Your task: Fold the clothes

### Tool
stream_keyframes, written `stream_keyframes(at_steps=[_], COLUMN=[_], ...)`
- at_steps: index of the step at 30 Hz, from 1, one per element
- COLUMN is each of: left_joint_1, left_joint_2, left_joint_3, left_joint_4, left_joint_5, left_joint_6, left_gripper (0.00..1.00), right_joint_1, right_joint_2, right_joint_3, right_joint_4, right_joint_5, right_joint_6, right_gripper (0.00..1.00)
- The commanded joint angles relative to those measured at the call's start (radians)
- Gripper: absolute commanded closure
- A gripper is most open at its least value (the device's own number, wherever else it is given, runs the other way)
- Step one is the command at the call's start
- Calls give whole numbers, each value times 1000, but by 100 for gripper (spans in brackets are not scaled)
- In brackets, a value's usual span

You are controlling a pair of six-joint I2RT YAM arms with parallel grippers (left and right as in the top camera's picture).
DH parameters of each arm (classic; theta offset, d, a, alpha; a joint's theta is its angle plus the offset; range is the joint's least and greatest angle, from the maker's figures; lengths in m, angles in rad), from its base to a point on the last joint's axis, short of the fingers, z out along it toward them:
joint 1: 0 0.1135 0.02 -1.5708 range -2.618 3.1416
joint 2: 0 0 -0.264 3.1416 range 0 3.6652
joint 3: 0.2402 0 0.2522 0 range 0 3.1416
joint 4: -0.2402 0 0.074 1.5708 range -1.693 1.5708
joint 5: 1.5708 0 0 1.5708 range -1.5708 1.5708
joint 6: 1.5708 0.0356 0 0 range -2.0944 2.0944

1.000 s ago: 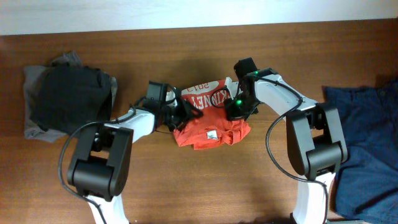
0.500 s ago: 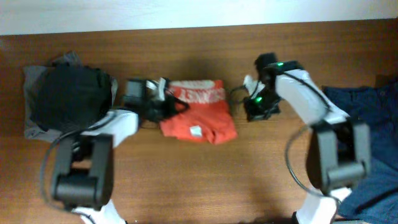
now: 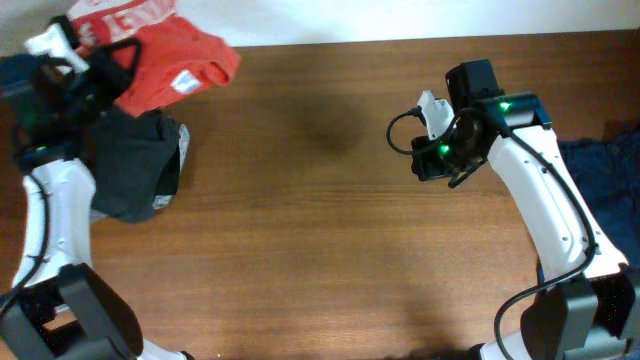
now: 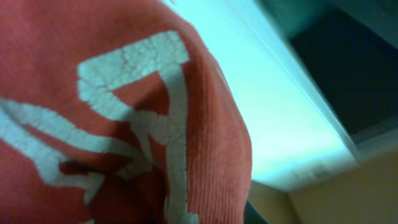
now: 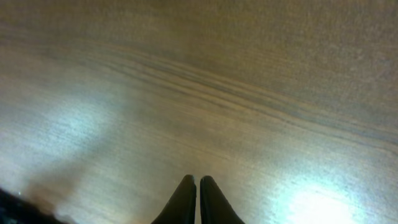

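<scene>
At the far left corner of the table [image 3: 320, 230], the left gripper [image 3: 100, 60] clamps a ribbed orange-red T-shirt [image 3: 175, 55] (cracked white letters); the right gripper [image 5: 198, 185] is closed together, empty.

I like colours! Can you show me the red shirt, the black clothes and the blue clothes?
red shirt [image 3: 170, 52], overhead view, on the plain cloth below the white letters.
black clothes [image 3: 130, 170], overhead view, on the middle of the dark pile.
blue clothes [image 3: 618, 175], overhead view, on the cloth at the right edge.
</scene>
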Motion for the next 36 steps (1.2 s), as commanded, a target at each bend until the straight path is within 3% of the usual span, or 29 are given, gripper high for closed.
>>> stream_keyframes(at_steps=[1,7,8,10,11,13,15,19,24,28,30,32,36], left_joint_1=[97,229,257,295,314,370,436,551,570,411,320,176,-118], left_joint_2=[27,138,149,155,154,148,126,24,-193,-399,-470,-557,-674], left_joint_3=[9,8,8,8,9,10,15,20,28,52,66,87,95], left_joint_4=[-137,-508,-541,-575,-589,-613,-622,-686,-803,-833,-852,-908,-1005], left_joint_5=[-117,-179,-216,-213,-197,-42,104,182,242,225,156,-28,-368], left_joint_6=[-50,73,118,179,180,179,180,195,485,718,780,874,989], left_gripper=[100,98,83,42,35,1,1,1,1,1,1,1,1], right_joint_1=[5,5,5,5,5,5,5,5,4,-8,-15,-24,-37], right_joint_2=[4,4,4,4,4,4,4,4,-13,-94,-140,-220,-386], right_joint_3=[2,2,2,2,2,2,2,2,3,26,43,68,79], right_joint_4=[-15,-32,-34,-37,-37,-38,-43,-58,-7,71,92,111,139], right_joint_5=[-13,-13,-13,-13,-13,-13,-13,-13,-39,-130,-126,-121,-70], right_joint_6=[-13,-13,-13,-13,-13,-13,-13,-13,-12,6,23,29,29], right_gripper=[92,93,93,93,93,93,92,92,92,89,85,76,47])
